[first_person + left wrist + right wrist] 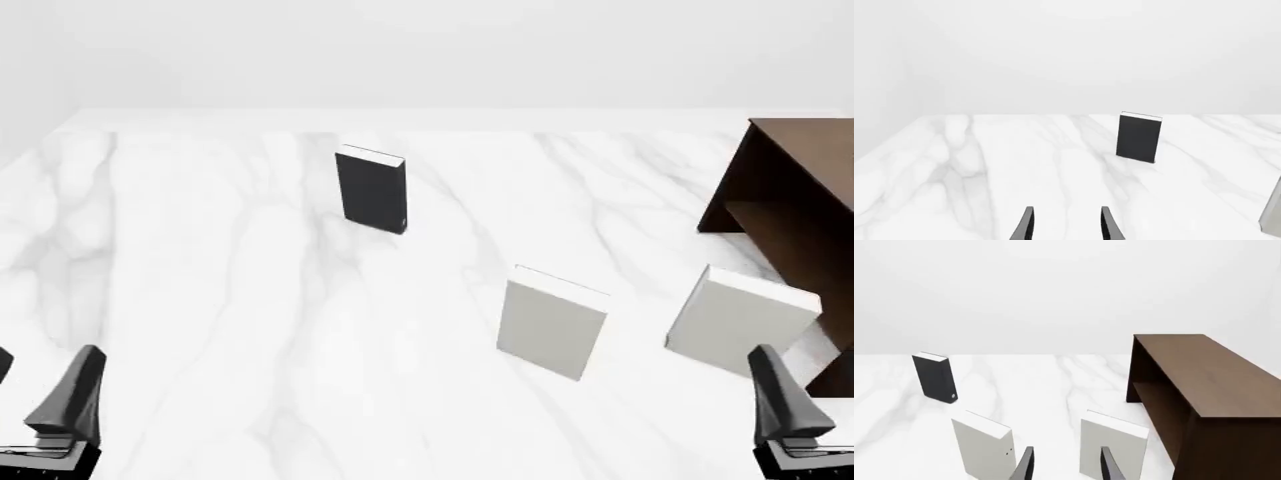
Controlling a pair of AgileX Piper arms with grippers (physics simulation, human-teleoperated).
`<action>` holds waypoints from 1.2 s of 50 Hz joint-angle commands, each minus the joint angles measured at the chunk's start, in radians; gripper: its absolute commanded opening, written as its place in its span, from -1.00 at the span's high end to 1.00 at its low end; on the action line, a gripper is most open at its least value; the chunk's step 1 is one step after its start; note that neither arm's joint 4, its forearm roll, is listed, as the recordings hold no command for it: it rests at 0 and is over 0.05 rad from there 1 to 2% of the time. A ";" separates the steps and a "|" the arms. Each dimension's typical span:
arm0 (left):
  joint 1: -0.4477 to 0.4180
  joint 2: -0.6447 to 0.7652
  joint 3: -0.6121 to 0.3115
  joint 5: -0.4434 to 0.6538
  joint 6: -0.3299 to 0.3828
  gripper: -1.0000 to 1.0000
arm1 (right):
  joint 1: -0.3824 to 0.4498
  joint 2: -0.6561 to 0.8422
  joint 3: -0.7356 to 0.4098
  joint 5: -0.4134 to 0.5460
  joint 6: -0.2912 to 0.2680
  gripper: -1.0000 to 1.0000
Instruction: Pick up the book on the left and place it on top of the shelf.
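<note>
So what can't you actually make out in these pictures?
- Shelf: cut off by the right edge in the front view, and by the right and bottom edges in the right wrist view.
- Black book: any cover text is too small to read.
- Left hand and right hand: cut by the bottom edge in the front view.

We hold our left gripper (1066,224) and right gripper (1066,464) low at the table's near edge, jaws parted, gripping nothing.

The book (371,189) stands far left; two books (551,320) nearer, shelf (797,190) right
</note>
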 commanded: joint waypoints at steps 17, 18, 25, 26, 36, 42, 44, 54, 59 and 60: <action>0.000 0.000 0.000 0.000 0.000 -1.00 | 0.014 0.016 -0.205 0.129 -0.020 -1.00; 0.000 0.000 0.000 0.000 0.000 -1.00 | 0.014 0.016 -0.206 0.129 -0.020 -1.00; 0.000 0.000 0.000 0.000 0.000 -1.00 | 0.055 0.117 -0.351 0.170 -0.024 -1.00; 0.000 0.000 0.000 0.000 0.000 -1.00 | 0.063 0.126 -0.366 0.177 -0.028 -1.00; 0.000 0.000 0.000 0.000 0.000 -1.00 | 0.125 0.217 -0.507 0.271 -0.080 -1.00; 0.000 0.000 0.000 0.000 0.000 -1.00 | 0.150 0.302 -0.608 0.328 -0.094 -1.00; 0.000 0.000 0.000 0.000 0.000 -1.00 | 0.158 0.322 -0.627 0.337 -0.104 -1.00; 0.000 0.000 0.000 0.000 0.000 -1.00 | 0.220 0.423 -0.773 0.417 -0.142 -1.00; 0.000 0.000 0.000 0.000 0.000 -1.00 | 0.281 0.478 -0.832 0.458 -0.174 -1.00; 0.000 0.000 0.000 0.000 0.000 -1.00 | 0.269 0.487 -0.847 0.463 -0.175 -1.00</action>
